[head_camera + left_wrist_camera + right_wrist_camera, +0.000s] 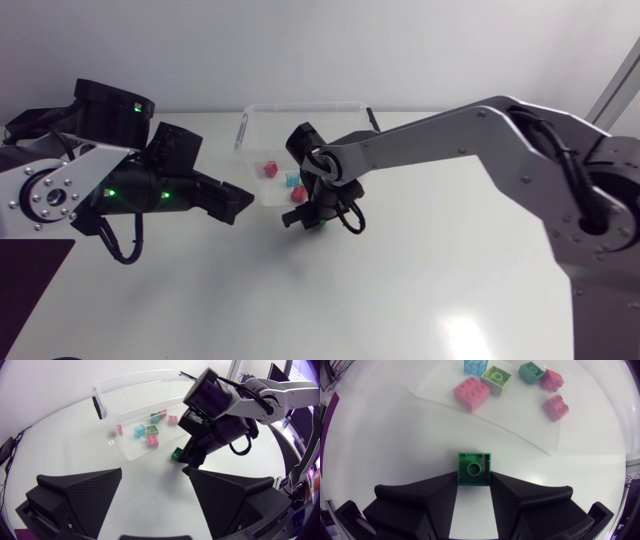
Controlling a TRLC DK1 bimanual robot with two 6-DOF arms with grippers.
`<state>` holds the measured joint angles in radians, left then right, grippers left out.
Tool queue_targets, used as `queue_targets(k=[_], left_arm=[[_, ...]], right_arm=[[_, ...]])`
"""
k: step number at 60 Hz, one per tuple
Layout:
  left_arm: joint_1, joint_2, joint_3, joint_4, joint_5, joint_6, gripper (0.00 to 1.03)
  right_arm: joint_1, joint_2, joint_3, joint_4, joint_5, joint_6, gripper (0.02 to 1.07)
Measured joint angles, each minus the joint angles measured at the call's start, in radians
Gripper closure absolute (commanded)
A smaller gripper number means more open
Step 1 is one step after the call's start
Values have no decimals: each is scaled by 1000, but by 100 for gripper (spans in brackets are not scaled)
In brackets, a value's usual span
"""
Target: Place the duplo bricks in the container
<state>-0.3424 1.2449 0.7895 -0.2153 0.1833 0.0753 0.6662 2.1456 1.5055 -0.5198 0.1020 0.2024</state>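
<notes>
A dark green brick (474, 468) lies on the white table just in front of the clear container (520, 430). My right gripper (474, 485) is down over it, both fingers pressed against its sides. The head view shows this gripper (305, 218) at the container's (300, 110) near wall, with a bit of the green brick (318, 226) showing. Inside the container lie several bricks: a pink one (471, 393), a light green one (496, 379), a blue one (475, 365) and red ones (555, 406). My left gripper (235, 203) hovers open and empty left of the container.
The container's lid flap (99, 406) stands up at its left end. In the left wrist view the right arm (270, 397) comes down at the container's near right end. White table (400, 300) extends in front of both grippers.
</notes>
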Motion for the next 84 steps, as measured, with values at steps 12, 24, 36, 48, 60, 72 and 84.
queue_targets(k=[12, 24, 36, 48, 60, 72, 84], left_arm=[[0, -29, -9, -11, 0, 0, 9], [-12, -37, -10, -14, 0, -1, 9], [-31, -69, -10, -37, 3, -1, 9], [-23, -104, -10, -57, 3, 0, 9], [-10, -127, -10, -75, 3, 0, 9], [23, -189, -10, -114, 3, 0, 9], [77, -274, -10, -161, -12, 8, 9]], right_arm=[[9, -286, -167, -58, 12, -16, 70], [-35, -446, 65, -174, 15, -32, 70], [-80, -359, 314, -187, 3, -42, 70], [-96, -140, 397, -173, 0, -42, 54], [-119, -71, 414, -173, 20, -43, 13], [-119, -240, 323, -143, 77, -55, 12], [-163, -538, 96, -56, 129, -96, 12]])
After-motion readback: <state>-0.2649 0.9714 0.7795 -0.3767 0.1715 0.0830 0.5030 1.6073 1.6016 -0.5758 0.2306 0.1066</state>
